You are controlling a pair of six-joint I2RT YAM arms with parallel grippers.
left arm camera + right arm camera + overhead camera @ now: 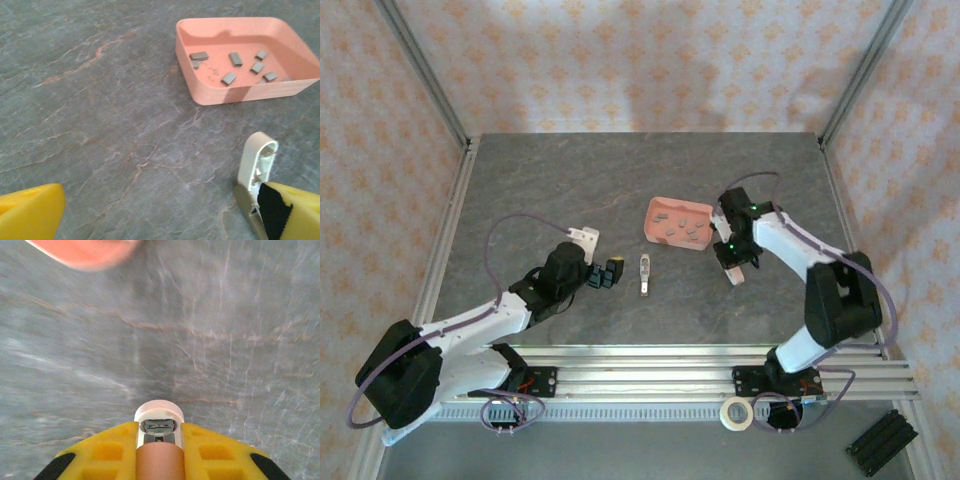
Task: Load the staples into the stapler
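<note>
The table (90, 110) looks like matt, veined grey stone. The tray (235, 95) is smooth matt plastic; the staples (199, 56) are dull metal.

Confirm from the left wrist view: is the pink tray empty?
No, several small grey staples lie scattered on the floor of the pink tray.

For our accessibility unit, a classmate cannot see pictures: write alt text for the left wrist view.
A pink tray holding small grey staple strips sits on a grey stone table; a white mini stapler lies nearer, partly behind one yellow finger.
</note>
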